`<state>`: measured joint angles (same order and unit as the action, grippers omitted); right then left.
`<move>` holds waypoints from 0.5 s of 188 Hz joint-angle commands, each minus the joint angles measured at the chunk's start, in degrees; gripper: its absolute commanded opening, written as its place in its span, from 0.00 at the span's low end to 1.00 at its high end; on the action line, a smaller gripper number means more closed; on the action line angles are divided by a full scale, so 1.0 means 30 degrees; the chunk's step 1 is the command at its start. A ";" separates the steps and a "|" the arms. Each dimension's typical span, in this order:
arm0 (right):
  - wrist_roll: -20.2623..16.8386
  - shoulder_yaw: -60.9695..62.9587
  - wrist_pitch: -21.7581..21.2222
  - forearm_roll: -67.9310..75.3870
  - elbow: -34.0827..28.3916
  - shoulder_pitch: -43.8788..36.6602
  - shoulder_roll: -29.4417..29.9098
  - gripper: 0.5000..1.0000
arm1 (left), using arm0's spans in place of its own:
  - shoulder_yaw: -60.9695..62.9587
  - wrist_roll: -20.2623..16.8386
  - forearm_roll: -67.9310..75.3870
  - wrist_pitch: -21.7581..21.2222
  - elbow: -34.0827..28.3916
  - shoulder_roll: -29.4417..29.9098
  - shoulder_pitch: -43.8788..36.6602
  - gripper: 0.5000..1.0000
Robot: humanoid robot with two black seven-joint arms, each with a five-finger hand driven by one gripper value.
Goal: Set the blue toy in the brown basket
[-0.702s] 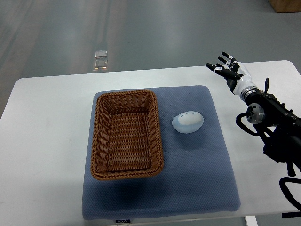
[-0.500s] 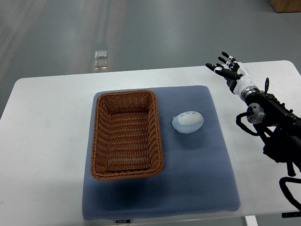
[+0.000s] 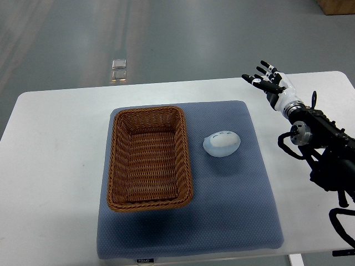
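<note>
Top view: white bench (image 3: 61, 166) seen from steeply above, grey floor beyond its far edge. A blue-grey mat (image 3: 233, 210) covers the middle of the bench, reaching to the near edge; a small label shows on the mat's near edge, print too small to read.

Brown basket (image 3: 150, 158), woven, rectangular, sits on the left half of the mat, long side running far to near. Nothing lies inside it.

Blue toy (image 3: 222, 143), pale, rounded, egg-like, with a row of small marks on top. It lies on the mat just right of the basket, apart from its right rim, about level with the basket's middle. Nothing touches it.

Right hand (image 3: 270, 83) hangs over the far right corner of the bench, beyond the mat's far right corner and well apart from the toy. Fingers (image 3: 260, 70) spread wide, dark tips pointing left and away, nothing held. Its black arm (image 3: 327, 144) comes in from the right edge over the right side of the bench, cables looping beside it.

Two small pale squares (image 3: 118, 70) lie on the floor past the far edge.
</note>
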<state>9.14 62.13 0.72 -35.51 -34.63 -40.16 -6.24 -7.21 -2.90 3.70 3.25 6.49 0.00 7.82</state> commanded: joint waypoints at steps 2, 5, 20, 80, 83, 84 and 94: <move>0.0000 -0.0026 -0.0006 -0.0001 -0.0001 -0.0002 -0.0001 0.86 | 0.0001 0.0000 -0.0002 0.0002 0.0005 0.0000 -0.0001 1.00; 0.0000 -0.0026 -0.0006 -0.0030 -0.0001 -0.0002 -0.0001 0.86 | 0.0001 0.0000 -0.0002 0.0002 -0.0024 0.0000 -0.0001 1.00; 0.0000 -0.0026 -0.0035 -0.0030 -0.0001 -0.0002 -0.0030 0.86 | 0.0001 0.0000 -0.0002 0.0002 0.0005 0.0000 -0.0001 1.00; 0.0000 -0.0173 -0.0358 -0.0235 -0.0147 -0.0002 -0.0499 0.86 | 0.0001 0.0000 -0.0002 0.0002 -0.0024 0.0000 -0.0001 1.00; 0.0000 -0.0202 -0.0416 -0.0264 -0.0176 -0.0002 -0.0528 0.86 | 0.0001 0.0000 -0.0002 0.0002 -0.0024 0.0000 -0.0001 1.00; 0.0000 -0.0202 -0.0416 -0.0264 -0.0176 -0.0002 -0.0528 0.86 | 0.0001 0.0000 -0.0002 0.0002 -0.0024 0.0000 -0.0001 1.00; 0.0029 -0.0436 -0.0562 -0.0411 -0.0235 0.0027 -0.0645 0.86 | 0.0001 0.0000 -0.0002 0.0002 -0.0024 0.0000 -0.0001 1.00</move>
<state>9.14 61.68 -0.29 -36.20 -35.04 -40.25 -7.52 -7.21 -2.90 3.70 3.27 6.44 0.00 7.82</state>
